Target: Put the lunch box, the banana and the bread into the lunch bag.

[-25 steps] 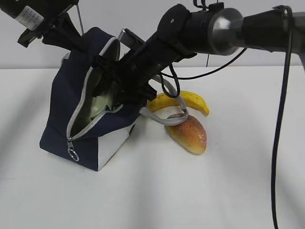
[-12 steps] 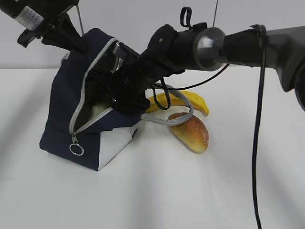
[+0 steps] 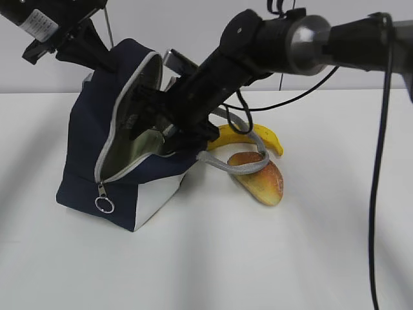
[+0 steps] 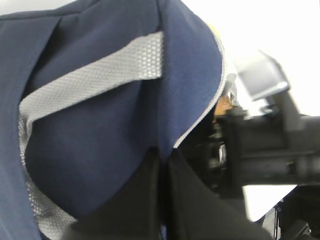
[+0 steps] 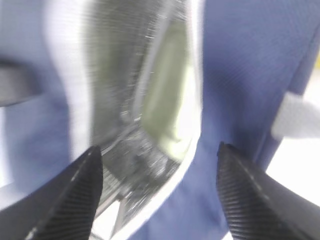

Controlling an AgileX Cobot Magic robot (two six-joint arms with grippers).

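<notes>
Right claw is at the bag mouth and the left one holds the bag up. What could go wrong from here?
1. The grey handle loops beside the right arm and over the bread; pulling back may snag it and drag the bread.
2. The lunch bag leans, held by the left claw; if that slips, the mouth may collapse.
3. The banana lies behind that arm and could be swept.

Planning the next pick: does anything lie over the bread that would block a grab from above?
Yes. The bag's grey handle loops across the top of the bread, toward its left end; the banana lies close behind.
</notes>
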